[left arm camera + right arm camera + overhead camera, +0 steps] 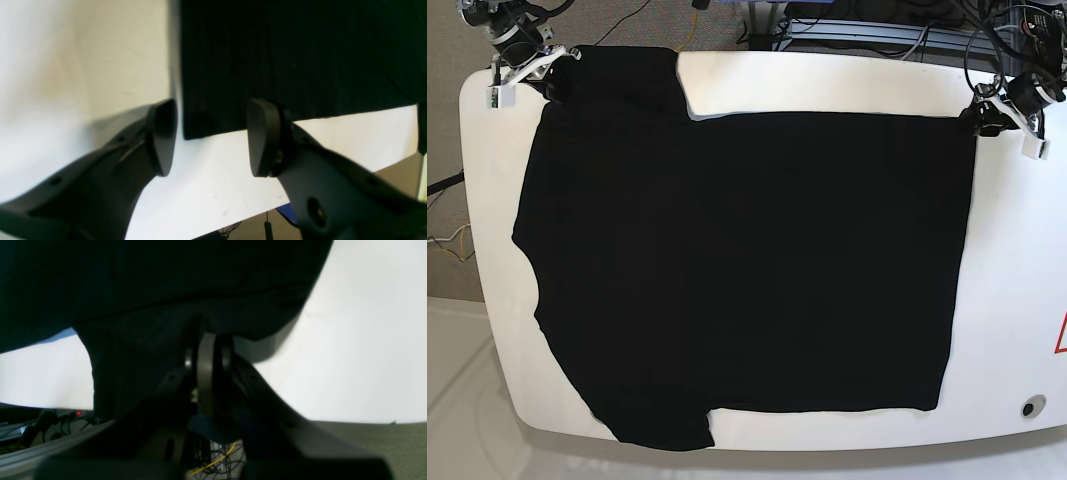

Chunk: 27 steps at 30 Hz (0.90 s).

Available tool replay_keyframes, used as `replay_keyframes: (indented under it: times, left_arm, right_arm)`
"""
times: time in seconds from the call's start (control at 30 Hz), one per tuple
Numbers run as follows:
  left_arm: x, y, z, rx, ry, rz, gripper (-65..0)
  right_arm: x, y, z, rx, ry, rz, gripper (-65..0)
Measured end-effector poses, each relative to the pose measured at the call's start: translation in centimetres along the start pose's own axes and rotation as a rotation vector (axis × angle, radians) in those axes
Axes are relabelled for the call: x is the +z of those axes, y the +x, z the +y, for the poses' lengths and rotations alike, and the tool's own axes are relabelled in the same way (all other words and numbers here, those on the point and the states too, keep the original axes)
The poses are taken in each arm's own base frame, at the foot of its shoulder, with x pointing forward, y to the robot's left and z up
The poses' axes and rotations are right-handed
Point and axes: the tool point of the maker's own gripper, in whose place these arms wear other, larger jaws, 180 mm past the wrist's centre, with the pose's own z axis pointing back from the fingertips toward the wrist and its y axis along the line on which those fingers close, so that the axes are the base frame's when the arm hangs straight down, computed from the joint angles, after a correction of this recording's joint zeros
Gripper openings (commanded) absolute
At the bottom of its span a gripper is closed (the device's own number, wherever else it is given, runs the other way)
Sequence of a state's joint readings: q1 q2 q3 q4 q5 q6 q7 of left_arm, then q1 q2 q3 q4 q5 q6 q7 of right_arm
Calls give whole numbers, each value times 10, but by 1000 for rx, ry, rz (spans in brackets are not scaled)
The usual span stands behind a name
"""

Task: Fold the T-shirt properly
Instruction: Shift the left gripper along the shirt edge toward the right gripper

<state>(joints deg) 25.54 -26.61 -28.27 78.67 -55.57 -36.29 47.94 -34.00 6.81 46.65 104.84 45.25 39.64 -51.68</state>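
The black T-shirt (pixel 747 260) lies spread flat over most of the white table (pixel 1017 300). In the base view my right gripper (pixel 545 72) is at the far left corner, on the sleeve. The right wrist view shows that gripper (pixel 206 340) shut, its fingers pinching a fold of the T-shirt (pixel 150 290). My left gripper (pixel 980 118) is at the shirt's far right corner. Seen from the left wrist, it (pixel 213 138) stands open. The corner of the T-shirt (pixel 283 60) lies on the table just beyond its fingertips, and nothing is between the pads.
Cables and equipment (pixel 877 30) crowd the space behind the table's far edge. A red mark (pixel 1061 335) and a small round hole (pixel 1028 408) sit on the bare strip at the right. Loose wires (pixel 217 460) hang below the table edge, above carpeted floor (pixel 383 446).
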Motion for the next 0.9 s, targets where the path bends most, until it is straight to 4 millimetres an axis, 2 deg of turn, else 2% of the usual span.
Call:
replay_keyframes:
  times: [0.13, 0.43, 0.67, 0.9]
  left_arm:
    - [0, 0, -3, -13, -4, 4, -339]
    - [14, -5, -16, -82, 11, 27, -352]
    - [0, -6, -37, -99, -50, 29, -385]
    - [-6, -18, -45, -99, -73, 67, -387]
  right_arm:
    - [0, 0, 0, 0, 0, 0, -650]
    - [1, 0, -1, 0, -3, -1, -650]
    - [1, 0, -1, -1, -3, 1, -650]
    - [1, 0, -1, -1, -3, -1, -650]
